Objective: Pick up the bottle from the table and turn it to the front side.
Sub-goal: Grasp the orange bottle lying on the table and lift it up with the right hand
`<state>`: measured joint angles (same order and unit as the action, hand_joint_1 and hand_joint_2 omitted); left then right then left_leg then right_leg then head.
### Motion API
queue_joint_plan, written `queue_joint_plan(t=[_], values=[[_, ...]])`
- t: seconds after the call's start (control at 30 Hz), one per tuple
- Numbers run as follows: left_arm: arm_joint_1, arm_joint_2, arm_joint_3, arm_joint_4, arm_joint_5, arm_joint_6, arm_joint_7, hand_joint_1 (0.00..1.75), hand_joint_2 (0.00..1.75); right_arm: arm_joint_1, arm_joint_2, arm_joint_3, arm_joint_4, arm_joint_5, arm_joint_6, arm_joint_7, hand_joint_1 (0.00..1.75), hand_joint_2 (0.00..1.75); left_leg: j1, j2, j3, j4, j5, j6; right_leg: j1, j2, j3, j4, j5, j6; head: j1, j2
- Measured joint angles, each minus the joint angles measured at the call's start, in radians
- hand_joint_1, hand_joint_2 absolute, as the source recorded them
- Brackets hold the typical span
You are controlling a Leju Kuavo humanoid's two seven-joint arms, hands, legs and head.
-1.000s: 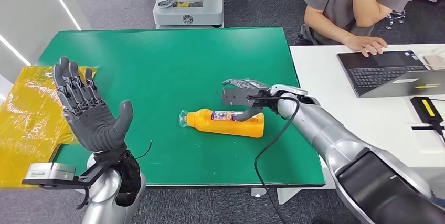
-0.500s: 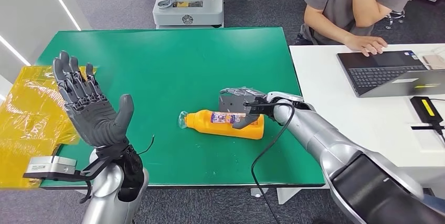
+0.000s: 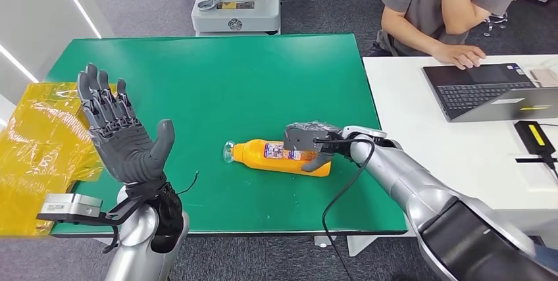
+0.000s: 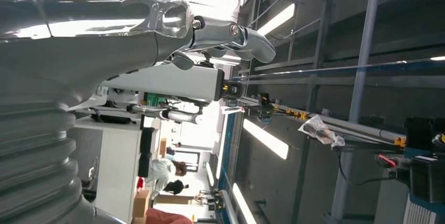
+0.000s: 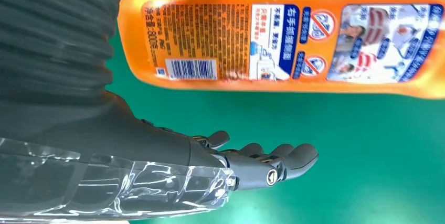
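Raising my left hand near the table's near left corner, I keep its fingers spread, holding nothing. Farther in, my right hand sits over the orange bottle, which lies on its side on the green table, label with barcode up. Whether those fingers grip it, I cannot tell. Beyond, a person sits at a laptop.

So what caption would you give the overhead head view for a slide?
Right hand reaches over an orange bottle lying on the green table; left hand raised, open.
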<state>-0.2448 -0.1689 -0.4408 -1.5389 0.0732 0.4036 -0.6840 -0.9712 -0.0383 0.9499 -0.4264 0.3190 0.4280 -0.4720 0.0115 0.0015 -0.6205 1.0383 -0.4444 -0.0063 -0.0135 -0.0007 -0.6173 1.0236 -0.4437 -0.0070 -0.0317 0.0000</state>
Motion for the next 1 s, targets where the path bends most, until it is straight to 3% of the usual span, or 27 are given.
queue_joint_plan(t=[1.0], values=[[0.073,0.01,0.0,-0.009,-0.027,0.003,0.0,0.0,1.75,0.037,-0.025,0.021,0.001,0.021,0.0,0.033,0.0,1.75,0.0,0.0,0.0,0.0,0.0,0.0,0.0,0.0,0.0,0.0,0.0,0.0,0.0,0.0]])
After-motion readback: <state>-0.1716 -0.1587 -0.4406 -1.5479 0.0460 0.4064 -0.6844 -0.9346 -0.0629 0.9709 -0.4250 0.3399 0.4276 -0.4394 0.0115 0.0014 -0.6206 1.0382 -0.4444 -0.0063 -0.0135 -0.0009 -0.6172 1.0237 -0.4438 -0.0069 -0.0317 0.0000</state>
